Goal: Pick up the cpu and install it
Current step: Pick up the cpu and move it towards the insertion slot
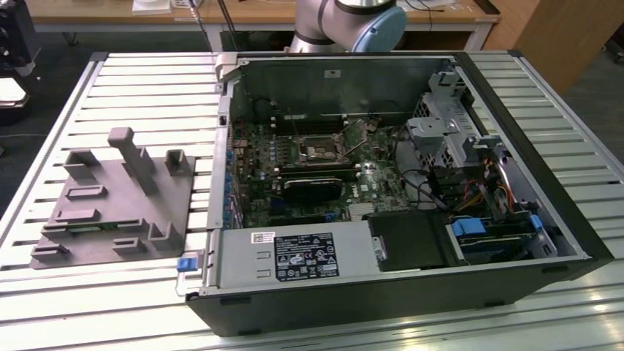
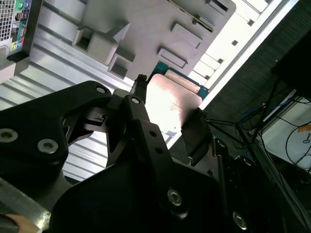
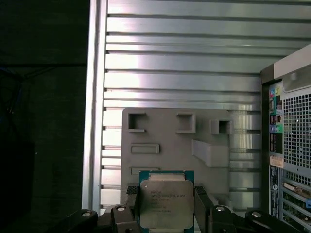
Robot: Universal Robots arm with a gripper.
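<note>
- First wrist view, closest to the lens: the gripper (image 3: pixel 166 201) is clamped on the cpu (image 3: pixel 165 206). A black finger (image 3: pixel 131 196) presses each of two opposite edges. The silver top faces the camera, with a green rim around it.
- In the second wrist view I see the same grip from behind the jaws. The cpu (image 2: pixel 170 104) sits between the fingers (image 2: pixel 194 133), held off the surfaces below.
- Just past the chip, the grey fixture (image 3: pixel 175 141) lies flat on the slatted table (image 3: pixel 184 58). From this angle the cpu overlaps the fixture's near edge.
- Beside the fixture I see the rear panel of the case (image 3: pixel 291 145), with its ports and vent grille.
- In the exterior view, the fixture (image 1: pixel 117 197) lies at the exterior view's left of the open case (image 1: pixel 390 307), and both rest on the table (image 1: pixel 146 88).
- Inside the case, the socket (image 1: pixel 319 151) sits on the board (image 1: pixel 292 183), well apart from the fixture.
- Farthest back, the arm (image 1: pixel 351 22) rises behind the case.
</note>
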